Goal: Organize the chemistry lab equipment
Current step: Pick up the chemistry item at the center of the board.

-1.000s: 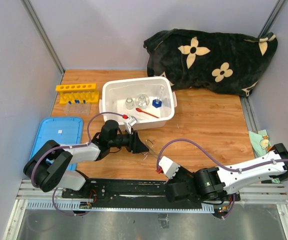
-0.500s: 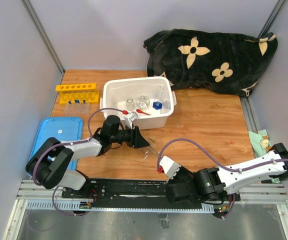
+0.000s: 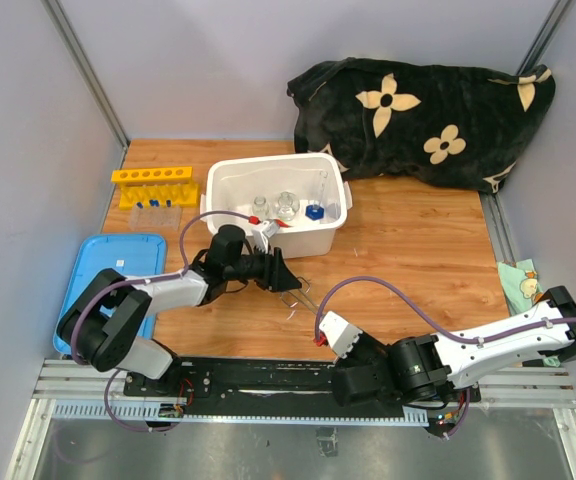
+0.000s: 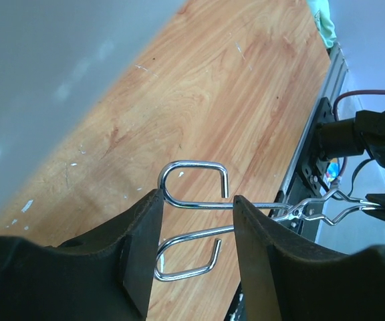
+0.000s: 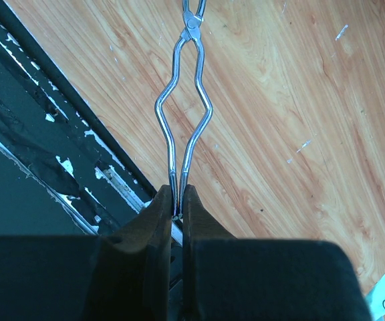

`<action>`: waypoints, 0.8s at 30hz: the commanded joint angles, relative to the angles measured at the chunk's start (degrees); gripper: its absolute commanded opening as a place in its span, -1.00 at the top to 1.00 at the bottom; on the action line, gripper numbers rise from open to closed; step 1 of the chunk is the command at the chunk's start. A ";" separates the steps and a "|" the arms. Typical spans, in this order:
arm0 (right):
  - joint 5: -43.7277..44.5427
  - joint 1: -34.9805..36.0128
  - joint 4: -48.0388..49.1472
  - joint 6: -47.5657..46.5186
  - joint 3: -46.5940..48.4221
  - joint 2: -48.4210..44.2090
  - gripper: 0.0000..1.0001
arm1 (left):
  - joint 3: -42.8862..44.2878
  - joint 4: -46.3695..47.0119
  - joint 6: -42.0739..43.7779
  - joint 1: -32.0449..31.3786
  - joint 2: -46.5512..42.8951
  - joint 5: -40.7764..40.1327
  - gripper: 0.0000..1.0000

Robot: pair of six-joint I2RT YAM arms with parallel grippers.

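The metal tweezers [image 3: 303,295] span the gap between my two grippers, low over the wooden table. In the left wrist view their two handle loops [image 4: 192,204] sit between the fingers of my left gripper [image 4: 198,199], which are partly open. My right gripper [image 5: 180,190] is shut tight on the two thin tips of the tweezers [image 5: 179,114]. From above, the left gripper [image 3: 286,278] is just in front of the white bin [image 3: 230,178], and the right gripper [image 3: 318,318] is near the table's front edge.
The bin holds small glass beakers [image 3: 286,203], a blue-based glass piece [image 3: 313,210] and a thin red tool [image 3: 288,224]. A yellow tube rack [image 3: 153,178] and blue-capped tubes [image 3: 155,210] stand at the far left, the blue lid [image 3: 113,275] below them. The black blanket [image 3: 428,120] fills the back right.
My left gripper has shifted slightly up toward the bin, and its wrist has swung with it. The right arm has stayed still.
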 commanded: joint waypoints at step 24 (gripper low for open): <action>3.18 0.93 1.24 1.70 -1.30 -0.82 0.99 | 6.82 -24.45 2.78 -0.41 -6.42 -10.47 -0.17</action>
